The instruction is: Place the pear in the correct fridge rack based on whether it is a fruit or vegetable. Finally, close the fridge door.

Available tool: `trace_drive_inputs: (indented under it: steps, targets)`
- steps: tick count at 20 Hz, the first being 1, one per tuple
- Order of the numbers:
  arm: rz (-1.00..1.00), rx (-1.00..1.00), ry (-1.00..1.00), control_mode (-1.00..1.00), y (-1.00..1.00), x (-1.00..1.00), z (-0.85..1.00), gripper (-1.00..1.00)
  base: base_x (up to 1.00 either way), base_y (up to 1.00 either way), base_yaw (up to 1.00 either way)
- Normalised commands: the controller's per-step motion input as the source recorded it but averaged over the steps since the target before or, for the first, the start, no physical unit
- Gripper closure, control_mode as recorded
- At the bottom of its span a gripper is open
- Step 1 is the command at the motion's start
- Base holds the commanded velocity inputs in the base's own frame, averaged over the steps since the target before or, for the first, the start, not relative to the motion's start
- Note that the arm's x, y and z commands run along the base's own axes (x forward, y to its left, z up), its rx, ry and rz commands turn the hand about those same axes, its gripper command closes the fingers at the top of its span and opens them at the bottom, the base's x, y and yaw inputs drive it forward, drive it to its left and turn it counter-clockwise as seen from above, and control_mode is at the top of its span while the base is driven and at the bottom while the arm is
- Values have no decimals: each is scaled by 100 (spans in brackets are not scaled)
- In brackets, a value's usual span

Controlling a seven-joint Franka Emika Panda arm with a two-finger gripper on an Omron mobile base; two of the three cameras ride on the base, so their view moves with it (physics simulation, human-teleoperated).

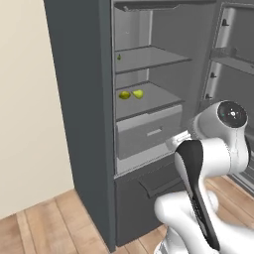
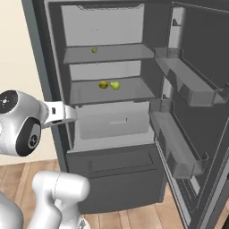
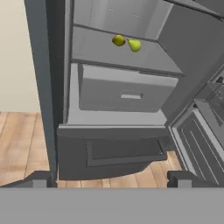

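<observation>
The pear (image 3: pixel 134 45) lies on the fridge rack (image 3: pixel 153 59), the lower shelf, just right of a rounder yellow-green fruit (image 3: pixel 118 40). From the base cameras the pear (image 1: pixel 138 93) (image 2: pixel 115 85) rests on the same fridge rack (image 1: pixel 161 100) (image 2: pixel 132 91), free of the hand. My gripper (image 3: pixel 111 180) is open and holds nothing. It hangs outside the fridge, in front of the pull-out drawer and well short of the shelf. The fridge door (image 2: pixel 210 67) (image 1: pixel 233 59) stands wide open to the right, with its grey bins facing in.
A tiny dark green item (image 1: pixel 119 57) (image 2: pixel 94 50) sits on the upper shelf. The pale pull-out drawer (image 3: pixel 127 89) is under the rack, with the dark bottom drawer front (image 3: pixel 113 153) below it. Door bins (image 2: pixel 183 80) jut in at the right. Wood floor lies to the left.
</observation>
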Motion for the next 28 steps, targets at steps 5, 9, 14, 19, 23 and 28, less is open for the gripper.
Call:
trace_drive_inputs:
  steps: [5, 9, 14, 19, 23, 28]
  targets:
    - [0, 0, 0, 100, 0, 0, 0, -100, -25, -36, -15]
    - [0, 0, 0, 100, 0, 0, 0, -100, -36, -48, -18]
    - [0, 0, 0, 100, 0, 0, 0, -100, -34, -55, -23]
    - [0, 0, 0, 100, 0, 0, 0, -100, 0, -42, -23]
    - [0, 0, 0, 100, 0, 0, 0, -100, 0, -29, -17]
    - [0, 0, 0, 100, 0, 0, 0, -100, -13, -32, -15]
